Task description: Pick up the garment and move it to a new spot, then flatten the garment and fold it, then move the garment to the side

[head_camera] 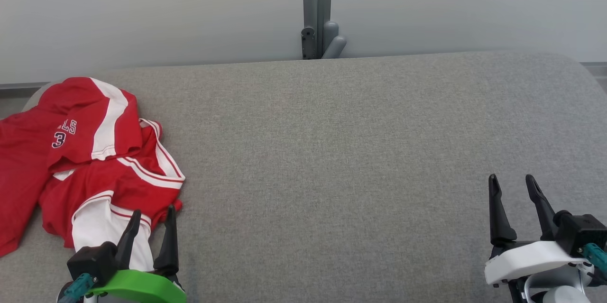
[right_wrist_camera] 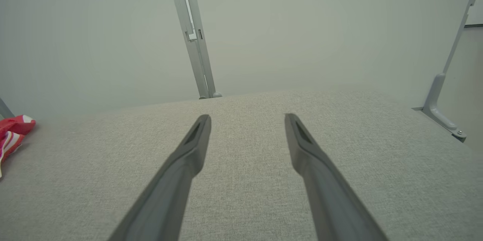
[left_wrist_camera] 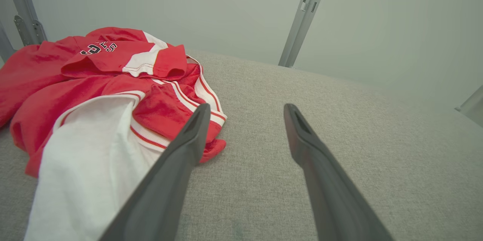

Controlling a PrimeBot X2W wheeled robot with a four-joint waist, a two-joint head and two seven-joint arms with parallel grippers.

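Observation:
The garment [head_camera: 90, 151] is a red jersey with white panels and dark lettering, lying crumpled at the left end of the grey padded table [head_camera: 341, 160]. My left gripper [head_camera: 154, 215] is open at the lower left, its fingers over the garment's near white edge with nothing between them. In the left wrist view the garment [left_wrist_camera: 98, 94] spreads to the left of my open left gripper [left_wrist_camera: 245, 111]. My right gripper [head_camera: 512, 184] is open at the lower right over bare fabric, far from the garment. A red corner of the garment [right_wrist_camera: 11, 131] peeks in at the far left edge of the right wrist view.
A pale wall runs behind the table, with a grey metal post [head_camera: 317, 9] and its bracket at the table's far edge. Another post with a foot bracket [right_wrist_camera: 441, 109] stands off the table's right end. Bare grey fabric spans the middle and right of the table.

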